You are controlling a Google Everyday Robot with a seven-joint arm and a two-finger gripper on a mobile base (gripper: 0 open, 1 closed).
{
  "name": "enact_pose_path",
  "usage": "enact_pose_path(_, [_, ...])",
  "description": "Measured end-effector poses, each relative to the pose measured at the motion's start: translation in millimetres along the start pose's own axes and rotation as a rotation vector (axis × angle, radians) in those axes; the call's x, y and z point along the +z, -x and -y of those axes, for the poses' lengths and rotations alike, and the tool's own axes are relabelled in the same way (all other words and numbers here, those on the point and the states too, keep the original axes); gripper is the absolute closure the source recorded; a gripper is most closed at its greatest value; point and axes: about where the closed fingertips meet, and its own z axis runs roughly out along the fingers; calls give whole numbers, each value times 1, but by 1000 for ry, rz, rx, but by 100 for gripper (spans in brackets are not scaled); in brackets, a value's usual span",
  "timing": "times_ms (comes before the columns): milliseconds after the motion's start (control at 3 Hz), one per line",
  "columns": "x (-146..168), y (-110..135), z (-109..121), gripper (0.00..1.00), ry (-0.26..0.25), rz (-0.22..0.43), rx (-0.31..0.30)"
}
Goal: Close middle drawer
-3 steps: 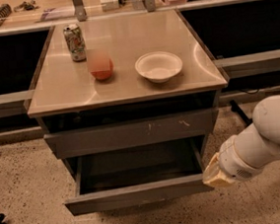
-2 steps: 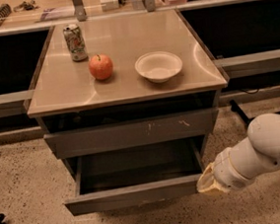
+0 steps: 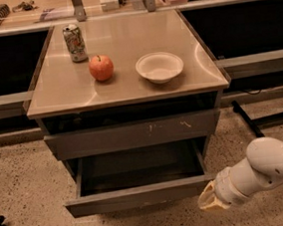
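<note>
The middle drawer (image 3: 139, 195) of the grey metal cabinet stands pulled out, with a plain flat front and a dark inside. Above it is the grey drawer front with pale scratch marks (image 3: 133, 133), pulled out only a little. My white arm comes in from the lower right. The gripper (image 3: 210, 203) is at the right end of the middle drawer's front, close to or touching its corner.
On the cabinet top (image 3: 59, 93) stand a soda can (image 3: 74, 42), a red apple (image 3: 101, 67) and a white bowl (image 3: 159, 66). Dark shelving runs along both sides behind the cabinet. A black stand leg (image 3: 247, 120) lies on the speckled floor at right.
My arm has moved left and down, bringing the gripper nearer to the right end of the middle drawer's front. The drawer looks as far out as before.
</note>
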Motion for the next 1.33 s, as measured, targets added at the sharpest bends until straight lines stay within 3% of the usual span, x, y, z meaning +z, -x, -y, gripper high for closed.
enact_pose_path(333, [38, -34, 1, 100, 80, 11, -2])
enact_pose_path(667, [94, -67, 16, 100, 172, 22, 39])
enact_pose_path(1333, [101, -65, 23, 100, 176, 28, 7])
